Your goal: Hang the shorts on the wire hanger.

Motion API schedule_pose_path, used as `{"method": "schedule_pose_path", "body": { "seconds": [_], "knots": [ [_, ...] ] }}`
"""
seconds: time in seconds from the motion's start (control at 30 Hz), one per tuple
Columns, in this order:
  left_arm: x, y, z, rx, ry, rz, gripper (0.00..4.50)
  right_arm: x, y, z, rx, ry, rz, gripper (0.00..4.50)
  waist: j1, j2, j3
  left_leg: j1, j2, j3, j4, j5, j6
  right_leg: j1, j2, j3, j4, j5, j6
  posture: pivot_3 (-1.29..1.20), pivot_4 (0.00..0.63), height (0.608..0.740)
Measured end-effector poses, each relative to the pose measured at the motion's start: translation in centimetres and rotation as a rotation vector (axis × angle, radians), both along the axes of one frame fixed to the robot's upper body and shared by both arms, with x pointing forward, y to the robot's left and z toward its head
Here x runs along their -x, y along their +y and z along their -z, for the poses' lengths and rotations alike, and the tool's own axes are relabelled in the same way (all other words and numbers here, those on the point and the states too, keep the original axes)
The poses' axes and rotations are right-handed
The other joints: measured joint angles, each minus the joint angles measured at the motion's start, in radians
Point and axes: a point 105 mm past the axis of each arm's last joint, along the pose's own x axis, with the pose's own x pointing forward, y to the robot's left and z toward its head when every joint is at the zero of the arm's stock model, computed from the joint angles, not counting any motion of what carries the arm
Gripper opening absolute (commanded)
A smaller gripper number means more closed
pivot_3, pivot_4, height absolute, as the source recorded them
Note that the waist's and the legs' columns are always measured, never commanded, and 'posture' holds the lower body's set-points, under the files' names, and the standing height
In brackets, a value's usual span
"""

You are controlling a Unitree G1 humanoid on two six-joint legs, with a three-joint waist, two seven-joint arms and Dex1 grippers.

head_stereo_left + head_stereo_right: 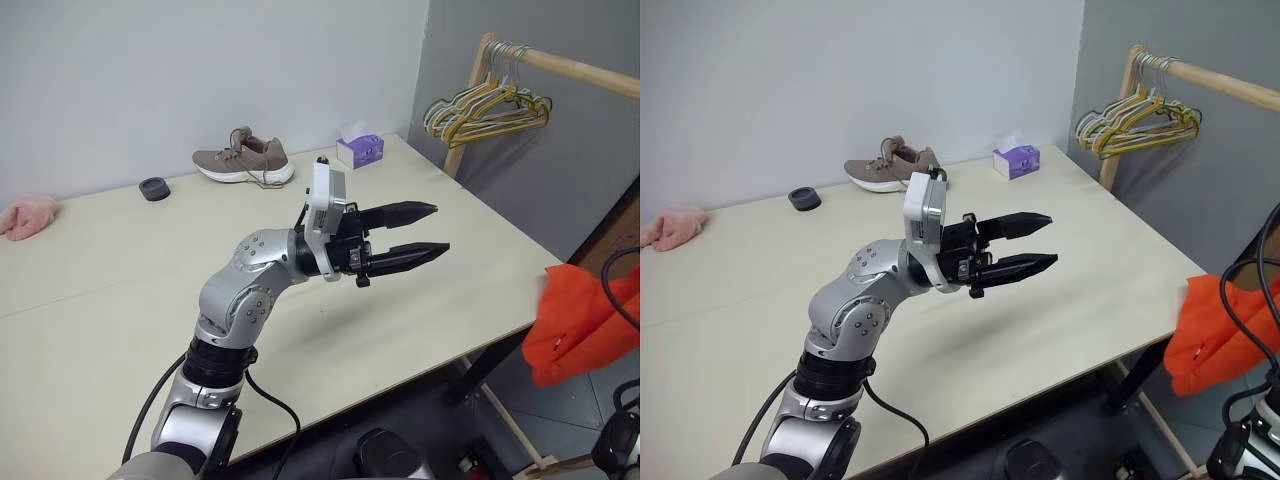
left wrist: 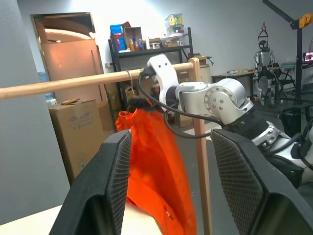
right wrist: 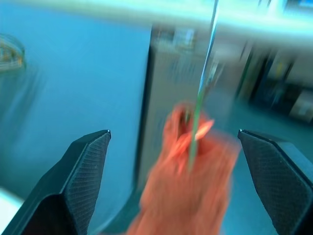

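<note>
— How do the jaws stand?
— The left gripper is parted over the table, grasping nothing; the right gripper gapes wide, empty.
— The shorts?
— They hang on the wire hanger from the wooden rail, past the table's edge.

— What sits on the worktop?
— A tan shoe, a purple tissue box, a small dark cap, and a pink cloth at the left edge.
— And on the right?
— Bunched hangers on a wooden rail.
</note>
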Motion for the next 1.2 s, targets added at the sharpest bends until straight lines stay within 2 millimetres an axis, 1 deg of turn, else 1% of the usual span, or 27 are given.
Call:
{"method": "schedule_pose_path", "body": {
  "seconds": [0.1, 0.2, 0.27, 0.37, 0.43, 0.5, 0.57, 0.6, 0.63, 0.7, 0.77, 0.8, 0.83, 0.9, 1.0, 1.07, 1.1, 1.13, 1.2],
  "knots": [
    [-0.1, 0.0, 0.0, -0.004, -0.001, -0.008, 2.73, -0.3, 0.8, -1.3, 0.09, -0.05, -0.019, 4.45, 0.002, 0.0, 0.0, 0.0, 0.0, -0.001, 0.0, 0.0, 0.0, 0.0, 0.0, 0.0, 0.0, 0.0, 0.0, -0.43, 0.0, 0.74],
    [-0.2, 0.1, 0.1, -0.008, 0.0, -0.021, 2.73, -0.8, 2.1, -2.2, 0.195, -0.083, -0.057, 4.45, 0.002, -0.001, 0.0, 0.0, 0.0, -0.001, 0.0, 0.0, 0.0, 0.0, 0.0, 0.0, 0.0, 0.0, 0.0, -0.42, 0.0, 0.74],
    [-0.4, 0.1, 0.1, -0.011, 0.001, -0.033, 2.73, -1.2, 3.2, -3.0, 0.255, -0.121, -0.095, 4.45, 0.003, -0.001, 0.001, 0.0, 0.0, -0.001, 0.0, 0.0, 0.0, 0.0, 0.0, 0.0, 0.0, 0.0, 0.0, -0.41, 0.0, 0.74],
    [-0.6, 0.3, 0.4, -0.023, 0.005, -0.059, 2.73, -2.1, 5.3, -3.6, 0.333, -0.154, -0.187, 4.45, 0.002, -0.001, 0.001, 0.0, 0.0, -0.001, 0.0, 0.0, 0.0, 0.0, 0.0, 0.0, 0.0, 0.0, 0.0, -0.39, 0.0, 0.74],
    [-1.3, 0.7, 0.8, -0.049, 0.006, -0.123, 2.73, -3.4, 8.1, -3.4, 0.354, -0.166, -0.346, 4.45, 0.002, -0.002, 0.001, 0.0, 0.0, -0.001, 0.0, 0.0, 0.0, 0.0, 0.001, 0.0, 0.0, 0.0, 0.0, -0.38, 0.0, 0.74],
    [-2.6, 1.6, 1.4, -0.09, -0.005, -0.235, 2.73, -4.8, 11.9, -2.4, 0.34, -0.169, -0.555, 4.45, 0.001, -0.003, 0.002, 0.0, 0.0, -0.002, 0.0, 0.0, 0.0, 0.0, 0.002, 0.0, 0.0, 0.0, 0.0, -0.37, 0.0, 0.74],
    [-4.5, 3.6, 2.5, -0.136, 0.006, -0.401, 2.73, -5.9, 15.3, -0.9, 0.312, -0.148, -0.735, 4.45, 0.004, -0.003, 0.002, 0.0, 0.001, -0.003, 0.0, 0.0, 0.0, 0.0, 0.002, -0.001, 0.001, 0.0, 0.0, -0.34, 0.0, 0.74],
    [-5.4, 4.9, 3.3, -0.157, 0.027, -0.49, 2.73, -6.2, 16.6, -0.3, 0.304, -0.134, -0.804, 4.45, 0.008, -0.003, 0.002, 0.0, 0.002, -0.003, -0.001, 0.0, 0.0, 0.0, 0.002, -0.001, 0.001, 0.0, 0.0, -0.34, 0.0, 0.74],
    [-6.2, 6.4, 4.2, -0.178, 0.055, -0.582, 2.73, -6.4, 17.8, 0.3, 0.292, -0.122, -0.867, 4.45, 0.013, -0.003, 0.002, 0.0, 0.002, -0.004, -0.001, 0.0, 0.0, -0.001, 0.002, -0.001, 0.001, 0.0, 0.0, -0.31, 0.0, 0.74],
    [-7.2, 8.5, 5.6, -0.203, 0.098, -0.717, 2.73, -6.8, 19.0, 1.4, 0.274, -0.1, -0.937, 4.45, 0.036, -0.006, 0.003, -0.002, 0.003, -0.004, 0.0, 0.0, 0.0, -0.002, 0.002, -0.001, 0.001, 0.0, 0.0, -0.29, 0.0, 0.74],
    [-8.2, 11.9, 7.3, -0.23, 0.163, -0.924, 2.73, -7.4, 21.1, 3.1, 0.24, -0.071, -1.038, 4.45, 0.059, -0.007, 0.003, -0.002, 0.003, -0.005, 0.0, 0.0, 0.0, -0.002, 0.002, -0.001, 0.001, 0.0, 0.0, -0.26, 0.0, 0.74],
    [-8.4, 14.0, 8.3, -0.244, 0.2, -1.048, 2.73, -7.8, 22.4, 4.3, 0.216, -0.045, -1.098, 4.45, 0.067, -0.007, 0.003, -0.002, 0.003, -0.005, -0.001, 0.0, 0.0, -0.003, 0.002, -0.001, 0.001, 0.0, 0.0, -0.23, 0.0, 0.74],
    [-8.3, 16.1, 9.3, -0.261, 0.236, -1.171, 2.73, -8.1, 23.5, 5.8, 0.188, -0.012, -1.151, 4.45, 0.079, -0.007, 0.004, -0.002, 0.004, -0.005, -0.001, 0.0, 0.0, -0.003, 0.002, -0.001, 0.001, 0.0, 0.0, -0.22, 0.0, 0.74],
    [-7.9, 19.1, 10.8, -0.288, 0.282, -1.359, 2.73, -8.4, 25.0, 8.5, 0.134, 0.052, -1.219, 4.45, 0.114, -0.009, 0.005, -0.004, 0.003, -0.005, -0.001, 0.0, 0.0, -0.004, 0.001, -0.001, 0.002, 0.001, 0.0, -0.19, 0.0, 0.74],
    [-6.4, 22.2, 12.0, -0.327, 0.292, -1.571, 2.73, -8.8, 26.9, 10.9, 0.06, 0.082, -1.284, 4.45, 0.173, -0.009, 0.005, -0.006, 0.003, -0.005, 0.0, -0.001, -0.001, -0.007, 0.0, -0.002, 0.002, 0.001, 0.0, -0.13, 0.0, 0.74],
    [-5.7, 23.1, 12.3, -0.335, 0.288, -1.643, 2.73, -9.0, 27.7, 12.1, 0.012, 0.096, -1.305, 4.45, 0.211, -0.01, 0.005, -0.007, 0.002, -0.005, 0.0, -0.001, -0.001, -0.007, 0.0, -0.002, 0.002, 0.001, 0.0, -0.11, 0.0, 0.74],
    [-5.3, 23.7, 12.4, -0.335, 0.287, -1.681, 2.73, -9.2, 28.2, 12.7, -0.017, 0.103, -1.314, 4.45, 0.23, -0.01, 0.005, -0.007, 0.002, -0.005, 0.0, -0.001, -0.001, -0.007, 0.0, -0.002, 0.002, 0.003, -0.004, -0.1, 0.0, 0.74],
    [-5.0, 24.1, 12.6, -0.333, 0.293, -1.713, 2.73, -9.3, 28.5, 13.2, -0.038, 0.113, -1.322, 4.45, 0.251, -0.01, 0.005, -0.007, 0.002, -0.005, 0.0, -0.001, -0.001, -0.007, -0.001, -0.003, 0.003, 0.004, -0.004, -0.08, 0.0, 0.74],
    [-4.6, 25.1, 13.0, -0.314, 0.32, -1.781, 2.73, -9.4, 29.3, 13.9, -0.077, 0.12, -1.335, 4.45, 0.288, -0.01, 0.005, -0.007, 0.002, -0.006, 0.0, -0.001, -0.001, -0.008, -0.001, -0.004, 0.003, 0.004, -0.004, -0.06, 0.0, 0.74]
  ]
}}
